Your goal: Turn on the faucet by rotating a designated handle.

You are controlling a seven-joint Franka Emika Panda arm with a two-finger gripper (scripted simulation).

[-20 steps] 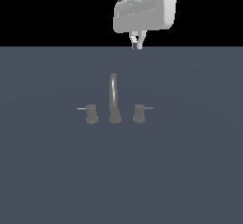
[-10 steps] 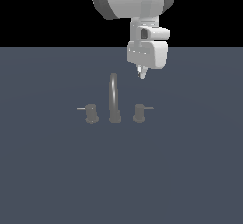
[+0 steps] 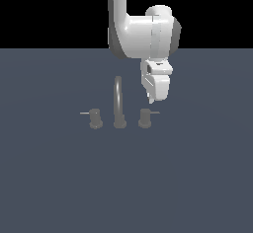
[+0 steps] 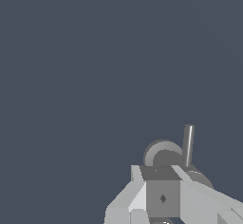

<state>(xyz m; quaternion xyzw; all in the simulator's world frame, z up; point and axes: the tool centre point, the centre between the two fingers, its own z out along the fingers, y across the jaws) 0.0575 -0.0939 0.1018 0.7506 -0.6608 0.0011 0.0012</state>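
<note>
The grey faucet stands mid-scene with its tall arched spout and two stubby knobs. The designated handle is the knob on the exterior view's right, its thin lever pointing right. The twin knob sits on the left. My gripper hangs just above the designated handle and its lever, apart from them, with its fingers together and empty. In the wrist view the handle and its lever show just past the fingers.
The faucet sits on a flat, plain dark grey-blue surface that fills the lower scene. The white arm comes down from above, behind the faucet.
The arm has come down and forward. The gripper dropped from high above the faucet to just over the right knob and its lever. The faucet has not moved.
</note>
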